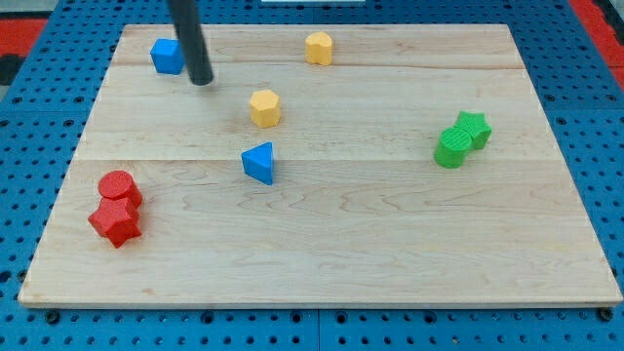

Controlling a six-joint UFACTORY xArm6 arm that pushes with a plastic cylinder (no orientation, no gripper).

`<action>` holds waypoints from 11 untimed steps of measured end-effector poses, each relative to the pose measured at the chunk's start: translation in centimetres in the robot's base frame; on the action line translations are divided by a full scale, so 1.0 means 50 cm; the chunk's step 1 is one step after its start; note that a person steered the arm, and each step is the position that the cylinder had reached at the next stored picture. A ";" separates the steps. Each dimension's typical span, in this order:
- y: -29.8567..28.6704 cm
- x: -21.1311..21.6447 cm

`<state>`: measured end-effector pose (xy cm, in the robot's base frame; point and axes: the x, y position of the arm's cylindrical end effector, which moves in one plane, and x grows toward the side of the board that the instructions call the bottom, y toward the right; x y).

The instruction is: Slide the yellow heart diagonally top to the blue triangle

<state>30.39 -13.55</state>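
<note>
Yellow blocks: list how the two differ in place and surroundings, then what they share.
The yellow block near the middle sits just above the blue triangle; the yellow block at the view's top has no block close by. The middle one lies nearer my tip, which is to its upper left; the top one lies farther to the tip's right. Both are yellow, similar in size, and untouched by the tip.

Pale smooth wooden board [322,244]

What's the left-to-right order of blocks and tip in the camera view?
Red blocks → blue cube → my tip → blue triangle and lower yellow block, about level → top yellow block → green blocks.
</note>
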 end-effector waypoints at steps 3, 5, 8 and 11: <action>0.160 -0.188; 0.317 -0.082; 0.338 -0.100; 0.384 -0.058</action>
